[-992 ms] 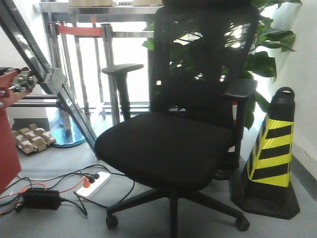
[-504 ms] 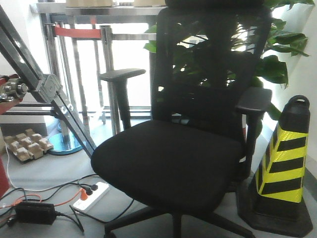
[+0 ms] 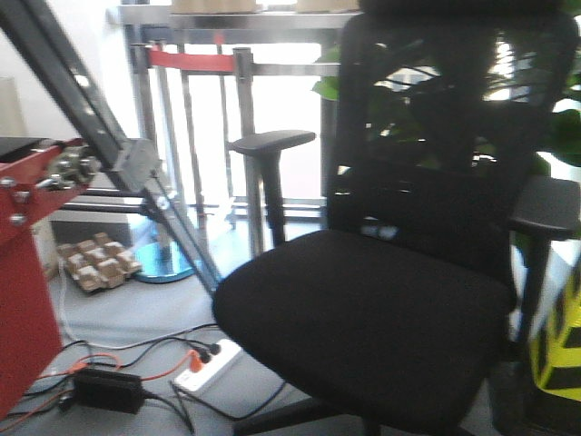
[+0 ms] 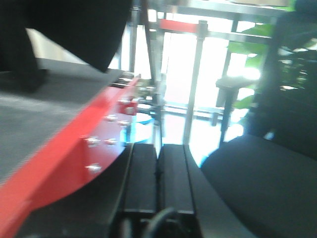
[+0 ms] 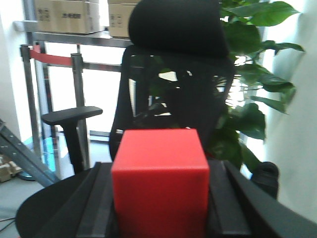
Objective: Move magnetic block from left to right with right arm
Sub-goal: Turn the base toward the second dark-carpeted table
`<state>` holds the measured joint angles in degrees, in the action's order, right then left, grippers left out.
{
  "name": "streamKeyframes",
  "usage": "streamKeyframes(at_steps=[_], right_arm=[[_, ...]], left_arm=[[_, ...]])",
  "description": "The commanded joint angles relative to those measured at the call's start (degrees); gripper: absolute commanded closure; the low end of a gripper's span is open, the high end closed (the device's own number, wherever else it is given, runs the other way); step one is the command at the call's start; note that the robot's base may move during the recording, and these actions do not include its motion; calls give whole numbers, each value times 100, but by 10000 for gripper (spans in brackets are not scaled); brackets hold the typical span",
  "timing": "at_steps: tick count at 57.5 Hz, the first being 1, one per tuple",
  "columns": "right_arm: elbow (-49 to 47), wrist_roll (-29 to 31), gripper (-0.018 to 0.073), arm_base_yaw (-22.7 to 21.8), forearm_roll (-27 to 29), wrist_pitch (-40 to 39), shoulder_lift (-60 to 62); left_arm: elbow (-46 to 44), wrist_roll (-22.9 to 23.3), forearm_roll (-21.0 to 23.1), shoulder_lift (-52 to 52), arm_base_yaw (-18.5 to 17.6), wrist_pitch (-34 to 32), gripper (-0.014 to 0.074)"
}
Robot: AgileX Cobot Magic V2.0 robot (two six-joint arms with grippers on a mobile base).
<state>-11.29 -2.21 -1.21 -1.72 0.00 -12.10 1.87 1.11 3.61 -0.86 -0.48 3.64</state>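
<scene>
Right, nearest the lens first: the block (image 5: 159,188) fills the lower middle of the right wrist view, pinched between the dark fingers of your right gripper (image 5: 161,171). It is up off any surface, with one finger at each side face. Over on the left wrist view, the left gripper (image 4: 158,168) has its pads pressed together with nothing between them, low in the frame beside the red frame (image 4: 74,148).

Now the change. In the past second the front view has swung. The chair (image 3: 363,309) has slid from the centre to the right half. The cone (image 3: 565,354) is almost off the right edge. The red frame looms larger at lower left, and the picture has gone soft with motion. The power strip (image 3: 207,368) sits on the floor between them. Further back, the plant (image 5: 257,89) shows behind the chair.

So I judge the pick is done and you are in the carry. No set-down surface shows ahead of the block yet, so watch for one before you release.
</scene>
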Motion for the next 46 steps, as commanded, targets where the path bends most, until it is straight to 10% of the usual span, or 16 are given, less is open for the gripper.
streamKeyframes(at_steps=[1,46], right_arm=[[-167,41,326,-35,-53,-544,-39],[-167,41,326,-35,-53,-544,-39]], left_arm=[[48,10,39,-34,2,-486,713],[48,10,39,-34,2,-486,713]])
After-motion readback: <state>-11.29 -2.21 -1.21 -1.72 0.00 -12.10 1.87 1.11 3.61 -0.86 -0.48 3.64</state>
